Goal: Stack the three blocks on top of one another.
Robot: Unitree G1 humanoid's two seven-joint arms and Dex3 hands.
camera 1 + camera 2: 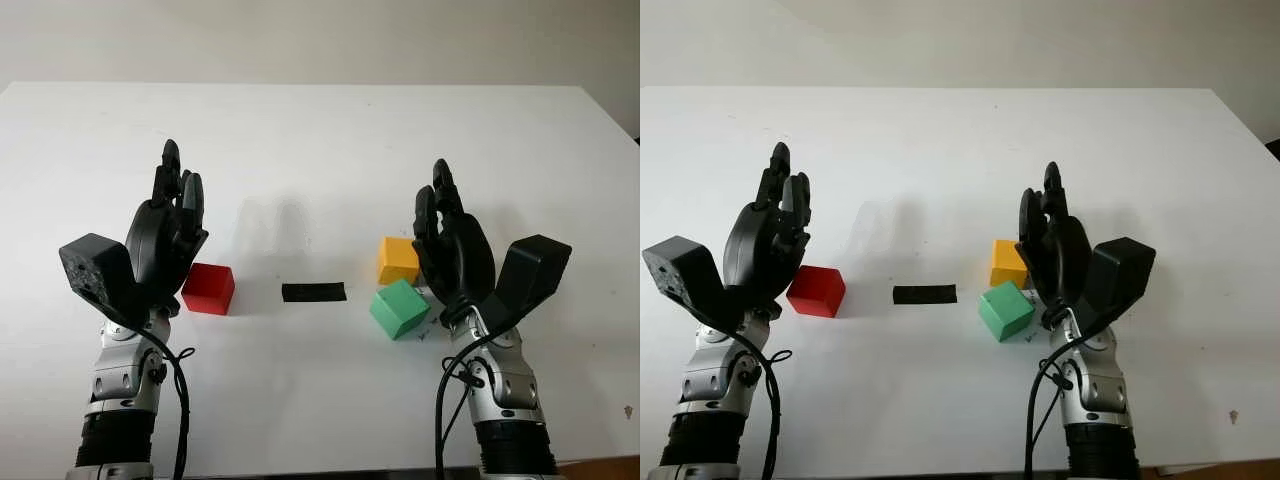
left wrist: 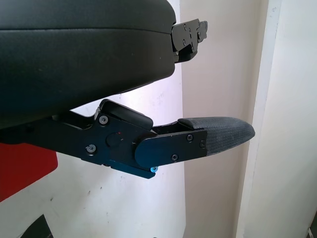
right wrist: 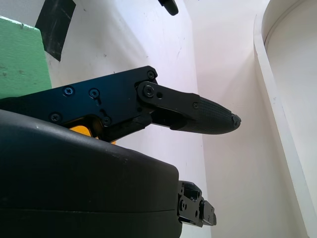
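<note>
Left hand (image 1: 165, 235) open above the white table (image 1: 320, 130), holding nothing, just left of the red block (image 1: 208, 289). Strip of black tape (image 1: 314, 292) flat at the centre. Further right, yellow block (image 1: 397, 260) and green block (image 1: 400, 309) close together, green nearer the robot. Right hand (image 1: 452, 245) open, empty, just beside both.

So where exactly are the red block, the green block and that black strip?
red block (image 1: 208, 288), left eye view, its top face.
green block (image 1: 400, 309), left eye view, its top face.
black tape strip (image 1: 314, 292), left eye view, its middle.
</note>
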